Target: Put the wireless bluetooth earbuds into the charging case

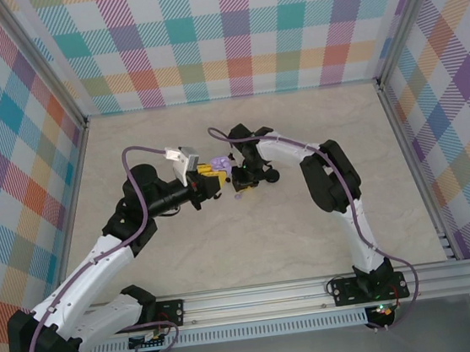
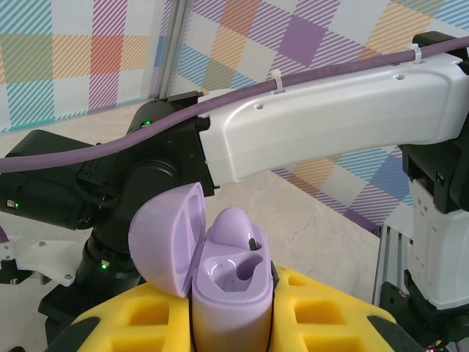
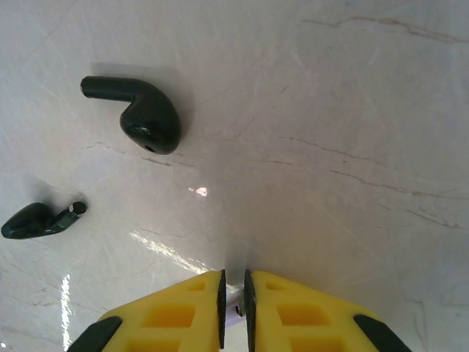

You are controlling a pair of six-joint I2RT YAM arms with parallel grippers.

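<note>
A: How far along was it?
B: One lilac earbud (image 2: 233,224) sat in the open case (image 2: 227,293), clamped in the left jaws. The right jaws were nearly together, and two black earbuds (image 3: 143,117) lay on the desk (image 3: 352,110).

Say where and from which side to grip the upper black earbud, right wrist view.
Take the black earbud by its stem, near the bulb, coming down from above. It lies on its side on the table, so the stem's long flanks are free; the rounded bulb would likely slip.
</note>
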